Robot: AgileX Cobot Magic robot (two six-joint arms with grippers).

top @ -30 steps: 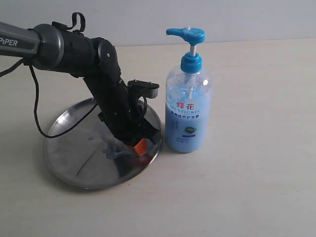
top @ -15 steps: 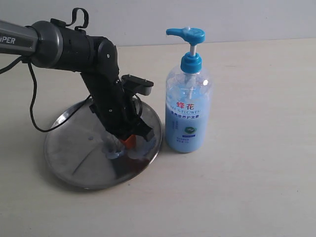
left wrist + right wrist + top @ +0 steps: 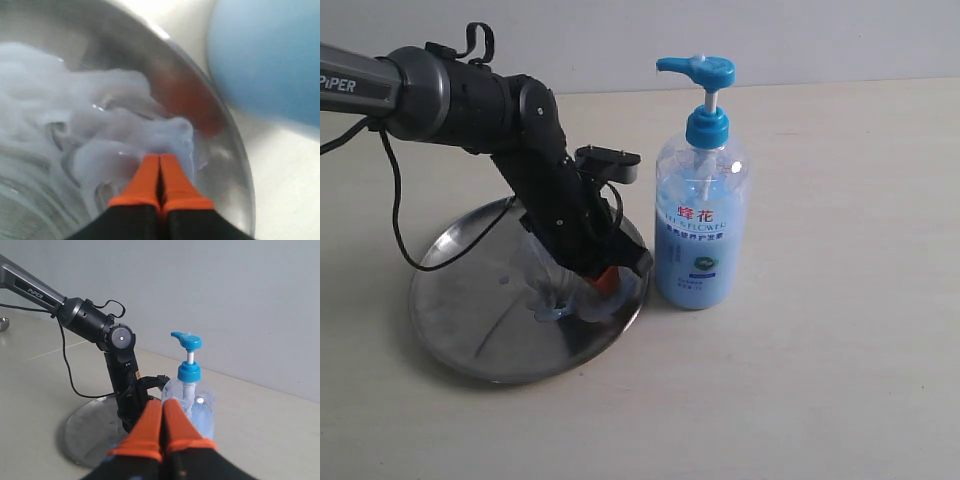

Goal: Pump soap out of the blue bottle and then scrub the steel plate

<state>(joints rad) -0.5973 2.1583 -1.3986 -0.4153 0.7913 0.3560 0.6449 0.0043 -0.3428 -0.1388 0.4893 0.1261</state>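
The steel plate (image 3: 460,300) lies on the table, left of the blue bottle (image 3: 700,235), which stands upright with its pump head up. My left gripper (image 3: 603,280) is shut with nothing between its orange fingers, and its tips press into the pale soap (image 3: 560,305) smeared near the plate's bottle-side rim. The left wrist view shows the shut left gripper (image 3: 160,157) in streaky soap (image 3: 100,125), the steel plate's rim (image 3: 235,150) and the blue bottle (image 3: 270,55) just beyond. My right gripper (image 3: 161,402) is shut and empty, held in the air away from the blue bottle (image 3: 197,405) and steel plate (image 3: 85,435).
A black cable (image 3: 395,220) loops from the left arm (image 3: 470,95) down beside the plate's far edge. The pale tabletop (image 3: 840,350) stretches to the right of and in front of the bottle. A plain wall (image 3: 800,35) runs along the back.
The left gripper slid across the plate away from the bottle, then back toward the bottle-side rim, smearing the soap. The bottle has not moved.
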